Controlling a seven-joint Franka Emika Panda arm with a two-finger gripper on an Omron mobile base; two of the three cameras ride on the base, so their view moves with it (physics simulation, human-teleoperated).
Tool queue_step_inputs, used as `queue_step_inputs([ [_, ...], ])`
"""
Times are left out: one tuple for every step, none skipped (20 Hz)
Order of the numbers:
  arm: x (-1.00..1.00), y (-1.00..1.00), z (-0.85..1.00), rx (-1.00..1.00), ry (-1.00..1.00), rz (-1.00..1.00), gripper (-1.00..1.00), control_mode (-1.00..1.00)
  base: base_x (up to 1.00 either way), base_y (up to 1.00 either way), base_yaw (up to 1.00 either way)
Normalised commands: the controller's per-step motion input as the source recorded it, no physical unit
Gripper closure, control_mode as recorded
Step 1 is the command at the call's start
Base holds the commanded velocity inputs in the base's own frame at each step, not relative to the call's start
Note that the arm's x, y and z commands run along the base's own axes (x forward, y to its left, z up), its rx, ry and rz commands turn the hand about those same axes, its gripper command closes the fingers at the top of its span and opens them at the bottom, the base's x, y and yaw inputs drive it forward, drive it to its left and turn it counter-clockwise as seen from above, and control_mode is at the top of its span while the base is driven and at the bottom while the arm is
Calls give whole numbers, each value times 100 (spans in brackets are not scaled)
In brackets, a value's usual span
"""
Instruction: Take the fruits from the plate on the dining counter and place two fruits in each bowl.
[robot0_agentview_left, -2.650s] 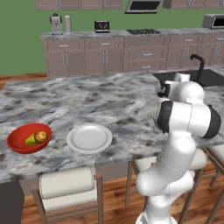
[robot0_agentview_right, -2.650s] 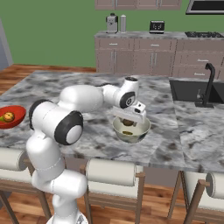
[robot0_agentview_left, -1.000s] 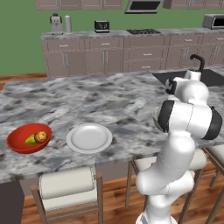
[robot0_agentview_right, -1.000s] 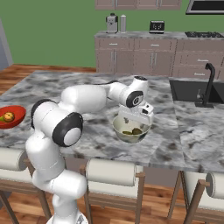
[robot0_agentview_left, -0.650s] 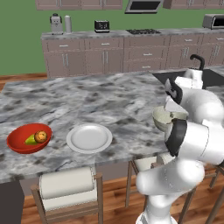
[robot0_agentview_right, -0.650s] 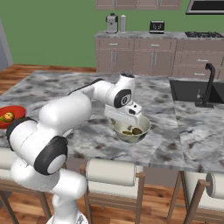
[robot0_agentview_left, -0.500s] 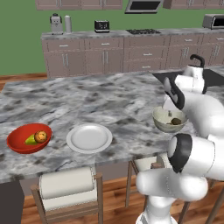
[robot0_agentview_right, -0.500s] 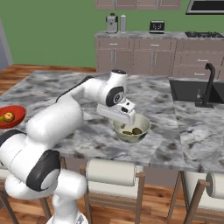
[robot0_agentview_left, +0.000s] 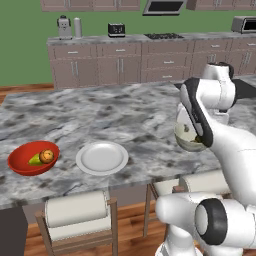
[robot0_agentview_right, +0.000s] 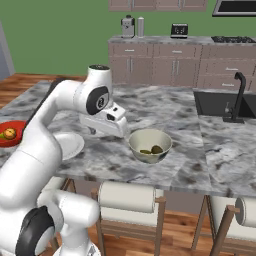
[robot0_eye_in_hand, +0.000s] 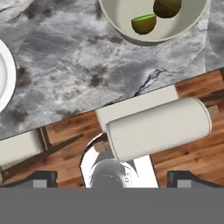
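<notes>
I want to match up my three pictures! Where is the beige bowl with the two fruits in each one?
Left base view: the beige bowl sits at the right, partly behind the white arm.
Right base view: it sits at centre, right of the hand.
Hand view: it sits along the top edge.
Shared landmark: the white plate, on the same marbled counter in all three.

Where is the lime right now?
The lime lies inside the beige bowl on the dining counter, beside the kiwi; in the right base view that bowl sits right of the white plate.
</notes>
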Motion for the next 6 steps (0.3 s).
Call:
queue_step_inputs([
  [-67, 74, 24, -9, 0, 0, -100, -100, 0, 0, 0],
  [-64, 59, 36, -5, 0, 0, -100, -100, 0, 0, 0],
  [-72, 45, 54, -4, -2, 0, -100, -100, 0, 0, 0],
  [-75, 19, 54, -3, -15, 0, -100, -100, 0, 0, 0],
  [-66, 5, 28, -1, -11, 0, -100, -100, 0, 0, 0],
  [-47, 6, 31, 0, -5, 0, -100, -100, 0, 0, 0],
])
